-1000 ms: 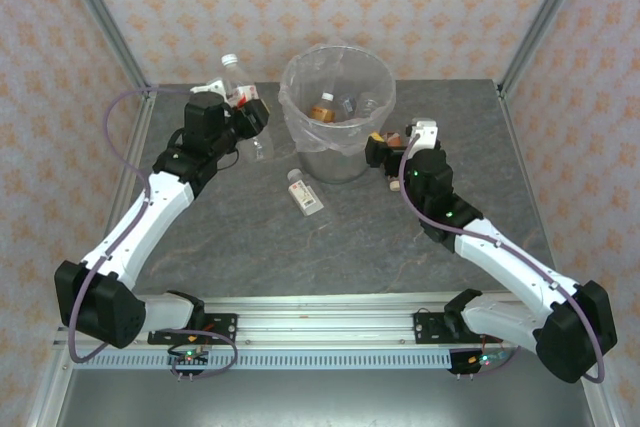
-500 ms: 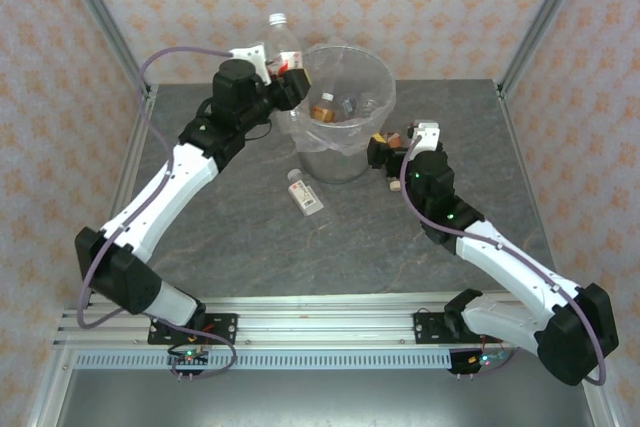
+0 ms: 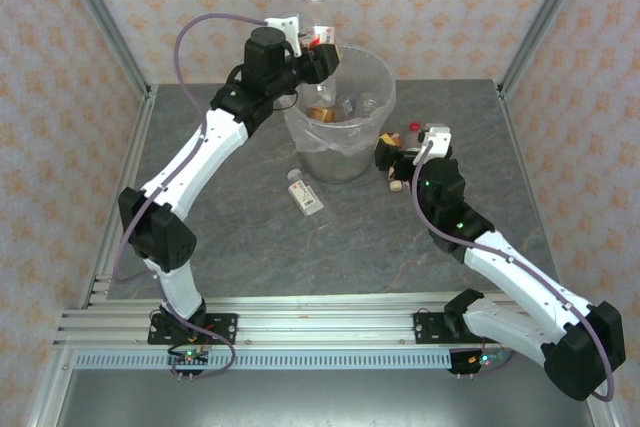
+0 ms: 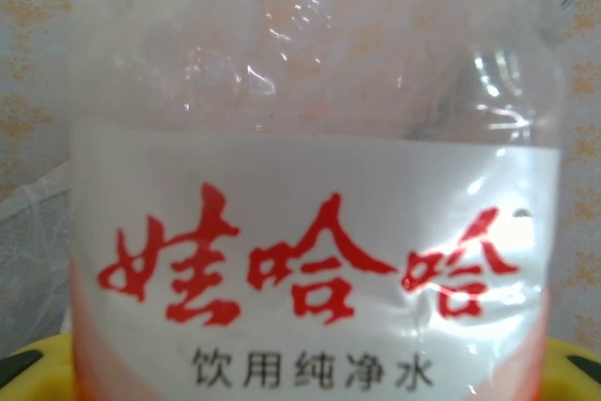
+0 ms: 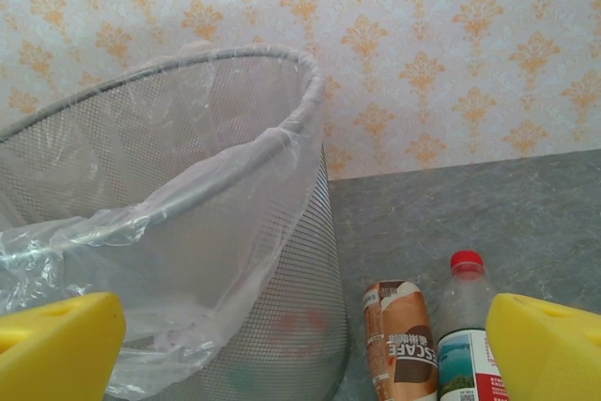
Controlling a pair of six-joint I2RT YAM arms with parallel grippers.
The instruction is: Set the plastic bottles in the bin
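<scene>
Clear bottle (image 3: 316, 25), red-lettered label, clamped cap-up in left gripper (image 3: 322, 55) above bin (image 3: 335, 162) rim. Right gripper (image 3: 390, 169) jaws wide apart, empty, facing brown-labelled bottle (image 5: 399, 340) and red-capped bottle (image 5: 465, 321) beside bin.

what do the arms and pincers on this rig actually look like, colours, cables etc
The left arm and right arm both have white shells with black joint housings, and a purple cable loops along each. The left pincer and right pincer have black bodies with a white block on top. Their pads are bright yellow.
</scene>
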